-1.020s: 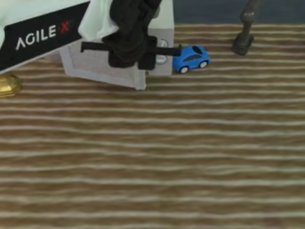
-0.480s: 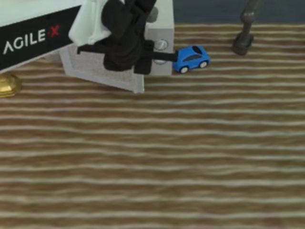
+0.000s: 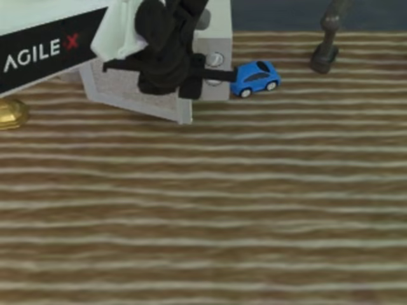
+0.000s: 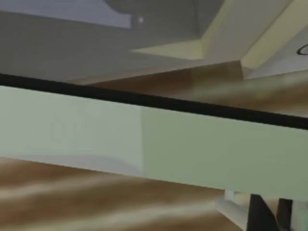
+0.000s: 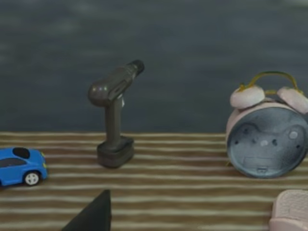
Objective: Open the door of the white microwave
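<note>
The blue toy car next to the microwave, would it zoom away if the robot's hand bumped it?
Probably, yes. The blue toy car sits upright on its wheels on the flat table, so a nudge along its length would likely send it rolling. It looks small beside the white microwave, so probably light. A sideways bump might just skid it.

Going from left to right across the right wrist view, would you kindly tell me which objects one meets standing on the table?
Blue toy car → grey power drill → pink alarm clock, seen from its back.
</note>
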You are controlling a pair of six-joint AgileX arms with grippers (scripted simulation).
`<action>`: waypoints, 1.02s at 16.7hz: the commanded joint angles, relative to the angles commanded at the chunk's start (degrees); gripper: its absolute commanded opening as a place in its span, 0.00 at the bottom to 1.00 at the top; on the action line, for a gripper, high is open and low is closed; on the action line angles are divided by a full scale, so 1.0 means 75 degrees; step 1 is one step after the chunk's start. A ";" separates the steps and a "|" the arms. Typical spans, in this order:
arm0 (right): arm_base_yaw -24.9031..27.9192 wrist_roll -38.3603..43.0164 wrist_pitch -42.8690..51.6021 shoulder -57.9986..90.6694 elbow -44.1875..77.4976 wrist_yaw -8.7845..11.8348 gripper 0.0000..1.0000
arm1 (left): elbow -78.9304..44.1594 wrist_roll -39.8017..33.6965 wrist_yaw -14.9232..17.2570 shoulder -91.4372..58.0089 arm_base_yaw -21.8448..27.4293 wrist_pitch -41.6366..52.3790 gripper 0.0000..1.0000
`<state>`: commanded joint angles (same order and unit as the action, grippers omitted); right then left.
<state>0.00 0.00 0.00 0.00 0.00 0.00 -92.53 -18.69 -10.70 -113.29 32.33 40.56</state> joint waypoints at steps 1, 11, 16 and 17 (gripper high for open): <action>0.0000 0.0000 0.0000 0.0000 0.0000 0.0000 1.00 | 0.0000 0.0000 0.0000 0.0000 0.0000 0.0000 0.00; 0.0000 0.0000 0.0000 0.0000 0.0000 0.0000 1.00 | 0.0000 0.0000 0.0000 0.0000 0.0000 0.0000 0.00; 0.0000 0.0000 0.0000 0.0000 0.0000 0.0000 1.00 | 0.0396 0.0372 0.0179 0.0292 -0.0052 -0.0188 0.00; 0.0000 0.0000 0.0000 0.0000 0.0000 0.0000 1.00 | 0.0565 0.0528 0.0263 0.0404 -0.0092 -0.0250 0.00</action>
<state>0.00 0.00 0.00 0.00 0.00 0.00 -88.29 -14.73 -8.73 -110.26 31.64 38.68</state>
